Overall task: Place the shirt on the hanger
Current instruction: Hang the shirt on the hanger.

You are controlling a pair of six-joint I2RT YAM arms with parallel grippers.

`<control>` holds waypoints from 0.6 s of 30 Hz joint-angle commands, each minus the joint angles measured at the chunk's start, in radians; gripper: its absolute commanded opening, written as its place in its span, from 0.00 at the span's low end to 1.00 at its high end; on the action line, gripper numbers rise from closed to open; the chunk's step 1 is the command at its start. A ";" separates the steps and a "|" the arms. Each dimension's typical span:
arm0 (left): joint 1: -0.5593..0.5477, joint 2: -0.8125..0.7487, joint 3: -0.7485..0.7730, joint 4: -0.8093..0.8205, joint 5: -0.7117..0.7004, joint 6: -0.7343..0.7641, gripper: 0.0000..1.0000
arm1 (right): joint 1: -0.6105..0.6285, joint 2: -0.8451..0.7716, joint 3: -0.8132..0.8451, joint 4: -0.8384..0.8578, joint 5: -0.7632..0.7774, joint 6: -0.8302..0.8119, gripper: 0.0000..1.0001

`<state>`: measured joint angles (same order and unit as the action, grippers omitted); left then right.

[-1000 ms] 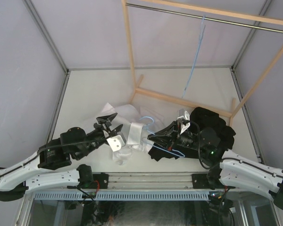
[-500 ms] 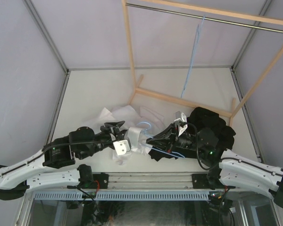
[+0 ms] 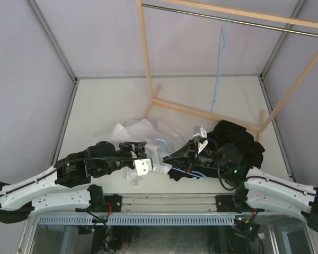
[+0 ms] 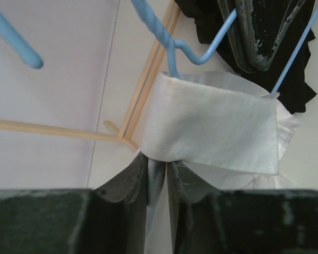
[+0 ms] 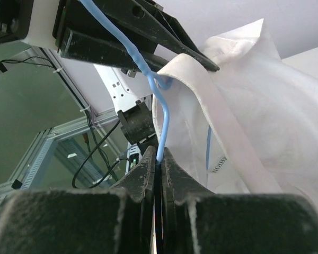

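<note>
The table [image 3: 106, 100] fills the floor of the white-walled cell, and a wooden rack [image 3: 146, 58] stands on its far half with a metal rod [image 3: 244, 22] across the top. A spare blue hanger [image 3: 218, 69] dangles from that rod.

On the right near part of the table lies a crumpled black garment [image 3: 236, 140]. Just left of it, near the middle front, the shirt [image 3: 143, 129] lies in a loose white heap, partly lifted between the two arms.

In the left wrist view the shirt's collar band [image 4: 212, 121] is wrapped around one arm of the hanger [image 4: 159, 32], just below its twisted stem. In the right wrist view the same band [image 5: 212, 106] loops around the blue wire [image 5: 161, 121], and a printed label shows faintly through the thin cloth.

The left fingers [image 4: 127, 185] stand almost together, with only a narrow slit between them, and a fold of white shirt fabric runs down through that slit, so they are pinching the shirt just beneath the collar. The right fingers [image 5: 143, 174] are clenched tight on the hanger's wire, which rises straight out from between their tips. In the top view the two sets of fingers [image 3: 138, 146] [image 3: 176, 155] face each other, near but apart, with the hanger's hook [image 3: 160, 142] between them.
</note>
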<state>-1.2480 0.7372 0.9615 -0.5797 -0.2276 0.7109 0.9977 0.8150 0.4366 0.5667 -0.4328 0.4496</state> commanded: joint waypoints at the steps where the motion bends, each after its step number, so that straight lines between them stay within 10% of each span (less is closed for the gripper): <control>1: -0.004 -0.025 0.016 0.037 0.044 -0.032 0.18 | 0.012 -0.005 0.053 0.078 -0.001 -0.011 0.00; 4: -0.004 -0.036 0.016 0.029 0.033 -0.041 0.00 | 0.012 -0.018 0.054 0.055 0.022 -0.016 0.00; 18: -0.004 -0.232 -0.030 0.017 -0.140 -0.273 0.00 | 0.012 -0.343 0.032 -0.362 0.384 -0.052 0.34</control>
<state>-1.2480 0.5732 0.9604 -0.6231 -0.2741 0.5461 1.0042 0.5648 0.4480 0.3344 -0.2100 0.4061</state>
